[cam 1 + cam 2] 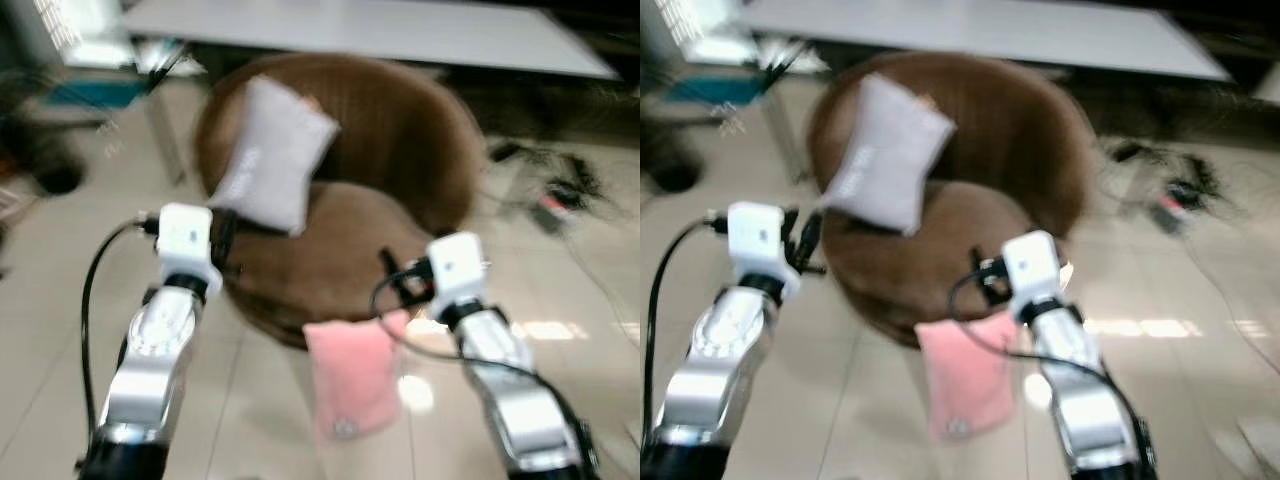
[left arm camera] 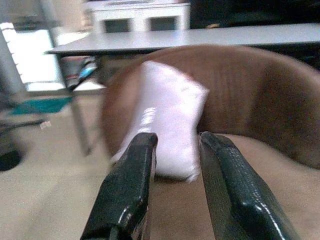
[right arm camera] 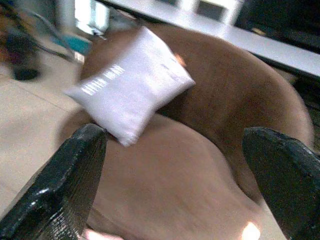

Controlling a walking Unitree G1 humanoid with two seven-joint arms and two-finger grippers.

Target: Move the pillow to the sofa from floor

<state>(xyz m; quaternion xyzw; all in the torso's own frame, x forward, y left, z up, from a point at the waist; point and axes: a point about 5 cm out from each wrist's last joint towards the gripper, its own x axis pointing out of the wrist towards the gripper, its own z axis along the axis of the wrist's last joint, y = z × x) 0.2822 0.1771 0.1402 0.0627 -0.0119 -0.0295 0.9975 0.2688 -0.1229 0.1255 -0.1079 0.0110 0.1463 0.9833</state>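
A pale grey pillow (image 1: pixel 272 155) leans upright against the back left of a round brown sofa chair (image 1: pixel 400 130), resting on its seat. A pink cushion (image 1: pixel 350 385) rests at the chair's front edge, on the tiled floor. My left gripper (image 1: pixel 222 245) hovers at the seat's left rim, just below the grey pillow; its fingers (image 2: pixel 142 165) stand a little apart with nothing between them. Held wide open over the seat's front, my right gripper (image 1: pixel 392 270) is just above the pink cushion. The views are blurred.
A long grey table (image 1: pixel 400 30) stands behind the chair, one leg (image 1: pixel 165 130) close to the chair's left. Cables and a power strip (image 1: pixel 555 195) lie on the floor at the right. Dark objects (image 1: pixel 40 150) sit at the far left.
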